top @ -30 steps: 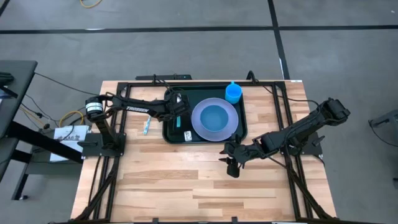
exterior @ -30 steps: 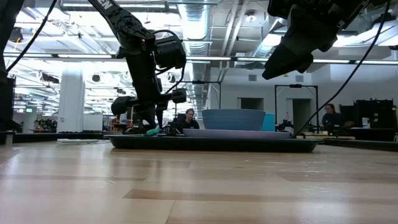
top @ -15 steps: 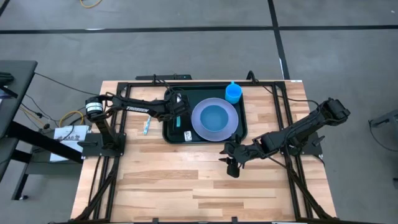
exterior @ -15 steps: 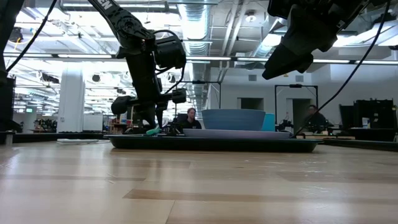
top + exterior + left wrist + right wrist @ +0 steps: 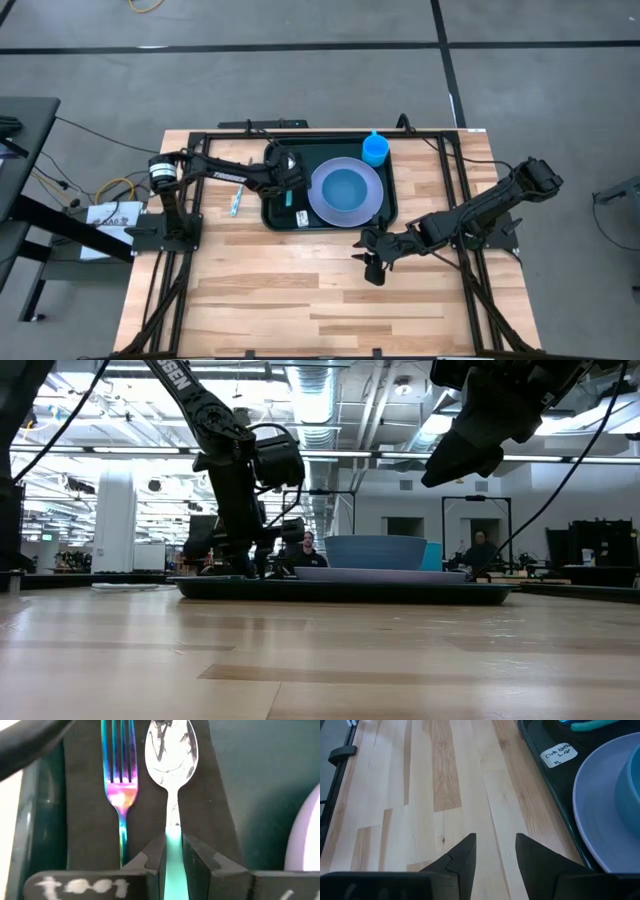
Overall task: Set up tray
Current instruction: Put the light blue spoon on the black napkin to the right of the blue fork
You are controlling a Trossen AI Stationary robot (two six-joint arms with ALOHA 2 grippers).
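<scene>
The dark tray (image 5: 328, 152) sits at the table's far middle. It carries a lavender plate (image 5: 372, 205) with a blue bowl (image 5: 346, 188); a blue cup (image 5: 375, 148) stands at its far right corner. On a flat black rectangle (image 5: 145, 805) at the tray's left end lies a rainbow fork (image 5: 120, 785). Beside it is a spoon (image 5: 171, 750) with a teal handle. My left gripper (image 5: 173, 842) is shut on that spoon, low over the tray's left end (image 5: 291, 190). My right gripper (image 5: 495, 840) hangs open over bare wood (image 5: 372, 268) near the tray's near right corner. My left gripper pinches the spoon's teal handle (image 5: 173, 851) between its two fingers, about midway along it. The fingers slant down from the table's left and lie along the spoon. The spoon's bowl (image 5: 171, 747) points away from the fingers, parallel to the fork; whether it rests on the black rectangle, I cannot tell.
A small light-blue item (image 5: 236, 203) lies on the wood left of the tray. A white label (image 5: 559, 756) lies on the tray's near part. Wide bare wood stretches from the tray to the table's near edge. People show in the room behind the table.
My left gripper has sunk toward the tray with the spoon and shifted slightly toward the plate; it stays shut. The teal handle, visible above the tray rim in the low view before, is now down behind it.
</scene>
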